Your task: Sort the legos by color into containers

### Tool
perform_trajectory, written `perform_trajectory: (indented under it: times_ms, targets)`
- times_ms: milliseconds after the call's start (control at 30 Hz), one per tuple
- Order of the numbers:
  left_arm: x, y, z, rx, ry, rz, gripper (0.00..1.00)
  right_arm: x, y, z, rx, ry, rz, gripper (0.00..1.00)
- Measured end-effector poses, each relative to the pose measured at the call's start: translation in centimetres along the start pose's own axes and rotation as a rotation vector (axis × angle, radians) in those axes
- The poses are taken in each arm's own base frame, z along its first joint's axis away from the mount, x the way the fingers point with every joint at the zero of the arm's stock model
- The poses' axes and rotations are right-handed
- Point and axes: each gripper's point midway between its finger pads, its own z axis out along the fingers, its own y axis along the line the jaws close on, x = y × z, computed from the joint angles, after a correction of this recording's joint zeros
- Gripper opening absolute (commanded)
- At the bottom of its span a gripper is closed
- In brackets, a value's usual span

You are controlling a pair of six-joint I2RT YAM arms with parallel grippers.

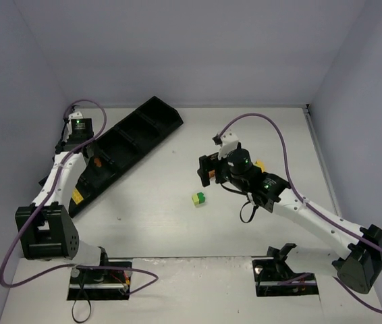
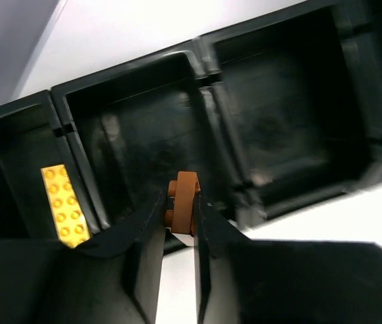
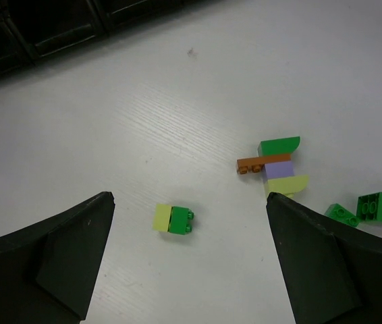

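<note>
Left wrist view, bottom centre: left gripper (image 2: 180,214), closed on a brown brick (image 2: 185,192) held on edge, studs toward frame left. Directly beyond: near wall of the tray (image 2: 204,50), brick poised at the middle of three compartments in view, that one apparently empty. Frame left: next compartment, one yellow plate (image 2: 65,204) flat on its floor. Upper right: third compartment, nothing visible inside.

Right wrist view, bottom corners: right gripper (image 3: 189,202), jaws wide apart, holding nothing, above the table (image 3: 144,108). Just beyond, centre of frame: lime-and-green pair (image 3: 173,219), joined, lying apart from the rest. Farther, right of centre: stack (image 3: 277,165) of green, brown, purple and lime pieces pressed together. Lower right edge: green bricks (image 3: 363,206), one touching a purple piece, partly cut off by the gripper. Top left: dark edge of the tray, well apart from all loose pieces.

Handling, by judgement: light, rigid, smooth plastic; likely to skid or twist out of a loose pinch, unlikely to break. Best taken across two flat, opposite side walls, low on the body, not across the studs. Joined pieces probably in need of pulling apart before sorting by colour.
</note>
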Motion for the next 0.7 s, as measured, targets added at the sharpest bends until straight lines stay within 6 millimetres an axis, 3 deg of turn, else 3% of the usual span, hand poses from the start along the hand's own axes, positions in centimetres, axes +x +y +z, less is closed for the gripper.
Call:
perform_trajectory:
  times_ms: [133, 333, 567, 700]
  targets:
    - [1.5, 1.6, 2.9, -0.066, 0.067, 0.006, 0.29, 1.6, -0.2, 0.6, 0.013, 0.044, 0.013, 0.91]
    - [2.2, 1.9, 4.4, -0.086, 0.094, 0.014, 0.4, 4.0, -0.6, 0.8, 0.029, 0.106, 0.026, 0.91]
    - [2.2, 1.0, 4.2, -0.041, 0.098, 0.012, 0.49, 4.7, -0.7, 0.8, 0.034, 0.122, 0.04, 0.89]
    - [1.5, -1.5, 1.9, 0.067, 0.064, 0.043, 0.52, 4.8, -0.7, 0.8, 0.036, 0.126, 0.044, 0.89]
